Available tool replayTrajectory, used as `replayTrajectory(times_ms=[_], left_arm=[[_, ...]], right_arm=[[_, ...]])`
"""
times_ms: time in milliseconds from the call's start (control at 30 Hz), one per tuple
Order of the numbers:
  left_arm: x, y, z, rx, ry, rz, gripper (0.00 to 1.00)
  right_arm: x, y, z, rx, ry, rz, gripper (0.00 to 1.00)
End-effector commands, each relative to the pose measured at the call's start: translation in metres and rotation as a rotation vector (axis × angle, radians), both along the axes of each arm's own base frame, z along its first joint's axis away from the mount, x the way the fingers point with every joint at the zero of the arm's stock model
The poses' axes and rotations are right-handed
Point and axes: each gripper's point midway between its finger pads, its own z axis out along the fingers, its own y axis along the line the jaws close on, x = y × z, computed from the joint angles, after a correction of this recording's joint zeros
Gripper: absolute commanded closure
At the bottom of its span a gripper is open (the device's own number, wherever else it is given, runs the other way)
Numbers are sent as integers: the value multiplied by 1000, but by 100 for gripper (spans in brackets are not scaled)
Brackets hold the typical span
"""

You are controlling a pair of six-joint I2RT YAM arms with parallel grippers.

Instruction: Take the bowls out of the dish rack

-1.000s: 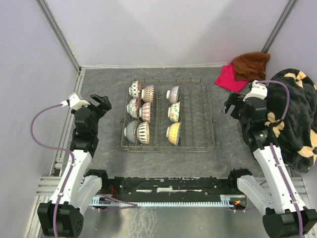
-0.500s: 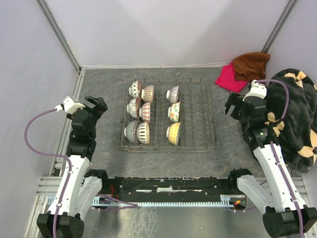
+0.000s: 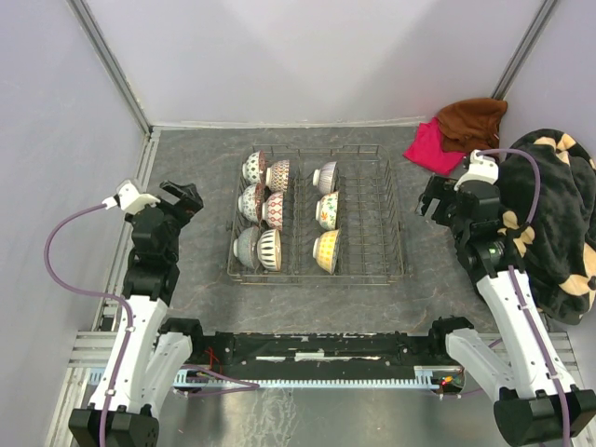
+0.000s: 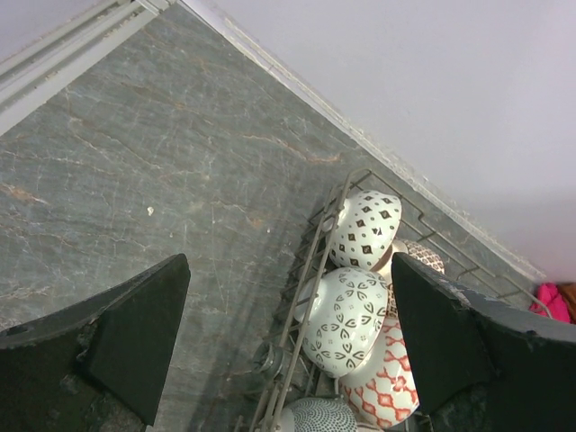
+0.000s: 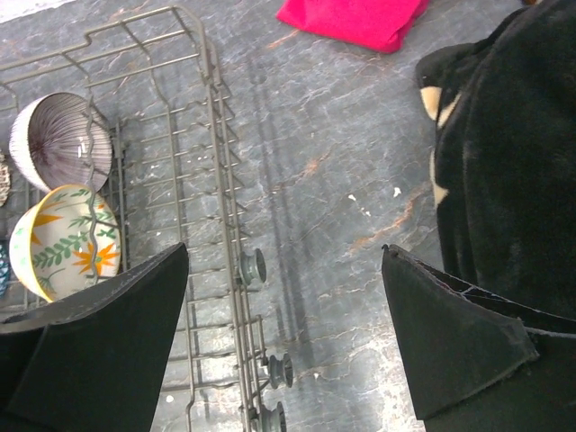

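Observation:
The grey wire dish rack (image 3: 392, 223) sits mid-table with several bowls standing on edge in it. Two columns fill its left half, among them a red lattice bowl (image 3: 275, 210). A third column to the right holds a grey striped bowl (image 3: 325, 176), a floral bowl (image 3: 328, 210) and a yellow bowl (image 3: 327, 250). My left gripper (image 3: 186, 198) hangs open left of the rack, and its wrist view shows a leaf-patterned bowl (image 4: 346, 310) behind the rack rim (image 4: 310, 274). My right gripper (image 3: 430, 203) is open over bare table, right of the rack's side (image 5: 220, 207).
A pink cloth (image 3: 431, 147) and a brown cloth (image 3: 472, 119) lie at the back right corner. A black blanket with cream patches (image 3: 554, 214) is heaped along the right edge, close behind my right arm. Walls enclose the table on three sides.
My left arm has drawn back a little to the left and toward the near edge, away from the rack. The right arm has barely shifted. No bowl has moved.

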Motion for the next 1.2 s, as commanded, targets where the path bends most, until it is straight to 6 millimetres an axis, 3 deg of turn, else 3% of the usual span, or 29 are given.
replayTrajectory(times_ms=[0, 400, 667, 933, 1167], left_arm=[[0, -9, 25, 34, -45, -62, 1], [-1, -12, 24, 28, -46, -80, 0], [12, -33, 3, 5, 21, -193, 4], [15, -38, -4, 16, 67, -217, 7], [16, -39, -13, 17, 97, -224, 7]], right_arm=[[6, 17, 23, 55, -47, 74, 4], [8, 27, 14, 80, -12, 118, 7], [25, 59, -28, 96, 189, 211, 15], [33, 57, -71, -12, 382, 153, 20], [45, 54, -89, -57, 418, 141, 32]])
